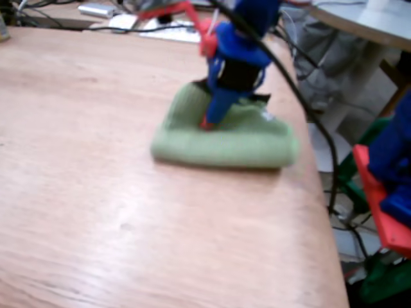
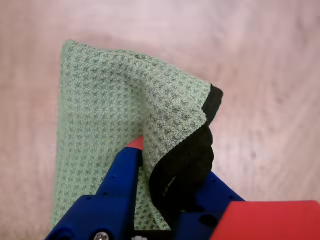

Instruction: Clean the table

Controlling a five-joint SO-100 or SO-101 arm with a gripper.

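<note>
A folded light green cloth with a black edge lies on the reddish-brown wooden table near its right side. My blue and red gripper presses down on the cloth and is shut on a raised fold of it. In the wrist view the green cloth fills the middle, its black-edged fold is pinched between the blue fingers, and the gripper sits at the bottom.
A black cable runs from the arm down past the table's right edge. White items and cables lie at the table's far end. A pale grey table top stands at the upper right. A red and blue part is off the right edge.
</note>
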